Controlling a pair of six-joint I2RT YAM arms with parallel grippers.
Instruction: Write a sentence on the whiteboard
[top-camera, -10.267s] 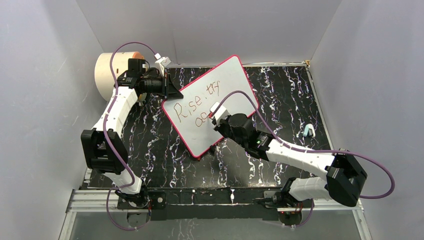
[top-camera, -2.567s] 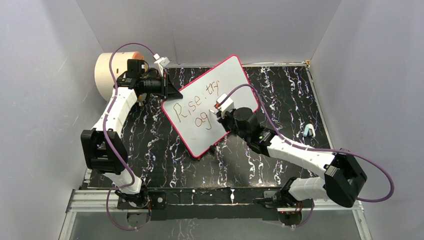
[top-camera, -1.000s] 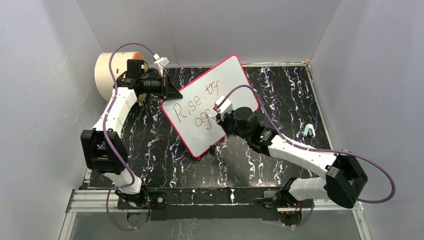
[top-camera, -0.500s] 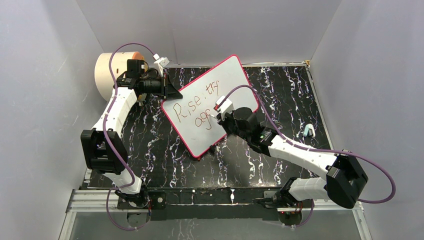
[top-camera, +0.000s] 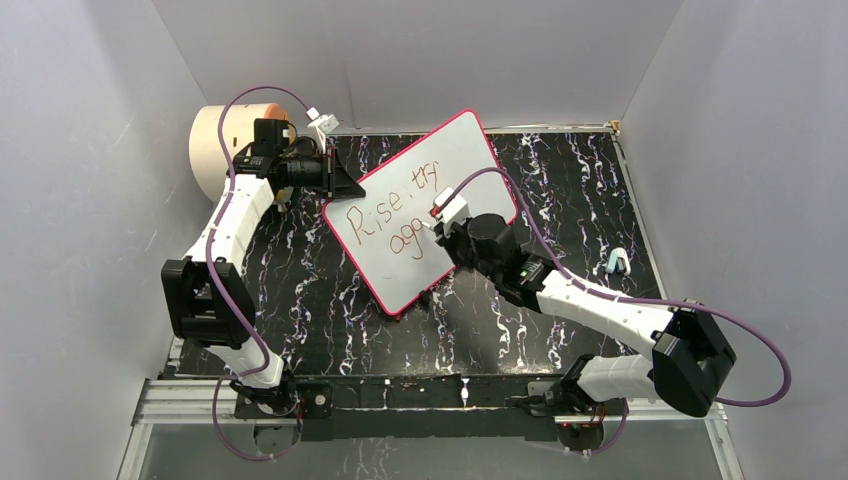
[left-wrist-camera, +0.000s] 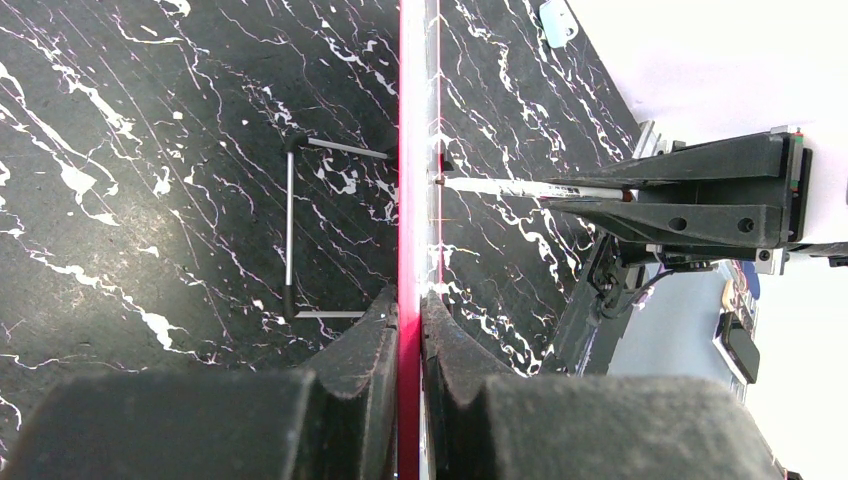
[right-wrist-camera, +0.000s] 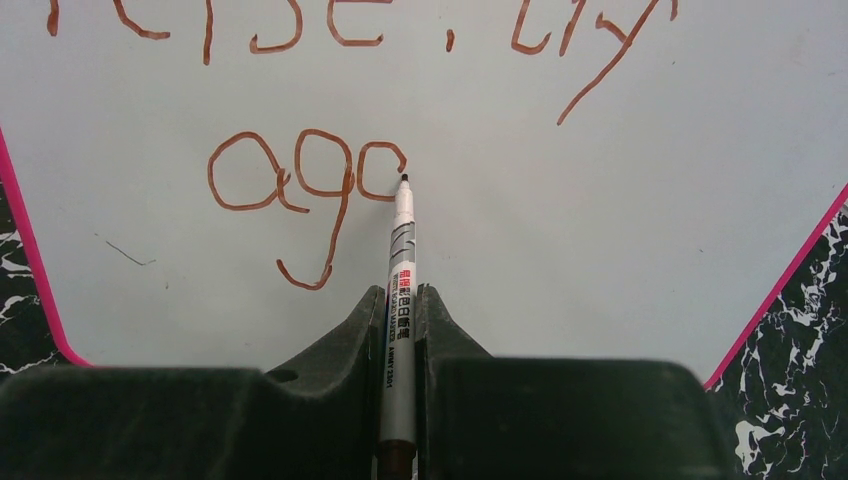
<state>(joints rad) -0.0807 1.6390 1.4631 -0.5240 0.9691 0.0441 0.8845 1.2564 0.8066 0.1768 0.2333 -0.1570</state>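
The whiteboard (top-camera: 455, 160) stands tilted on the black marbled table, white with a pink-red rim (left-wrist-camera: 411, 150). My left gripper (top-camera: 348, 186) is shut on that rim at the board's left corner, and in the left wrist view its pads (left-wrist-camera: 385, 320) pinch the red edge. The sentence (top-camera: 385, 215) reads "Rise, try" with "ag" and an open curved stroke below it (right-wrist-camera: 345, 185). My right gripper (right-wrist-camera: 400, 292) is shut on a silver marker (right-wrist-camera: 401, 260). The marker's tip touches the whiteboard (right-wrist-camera: 580, 220) at the end of that curved stroke.
A cream cylinder with an orange face (top-camera: 215, 145) stands behind the left arm at the back left. A small light-blue cap (top-camera: 617, 262) lies on the table (top-camera: 300, 290) at the right. A thin wire stand (left-wrist-camera: 290, 230) sits behind the board. Grey walls enclose three sides.
The marker has moved slightly right along the second line, and a new curved stroke has appeared after "ag". The left gripper and board have not moved.
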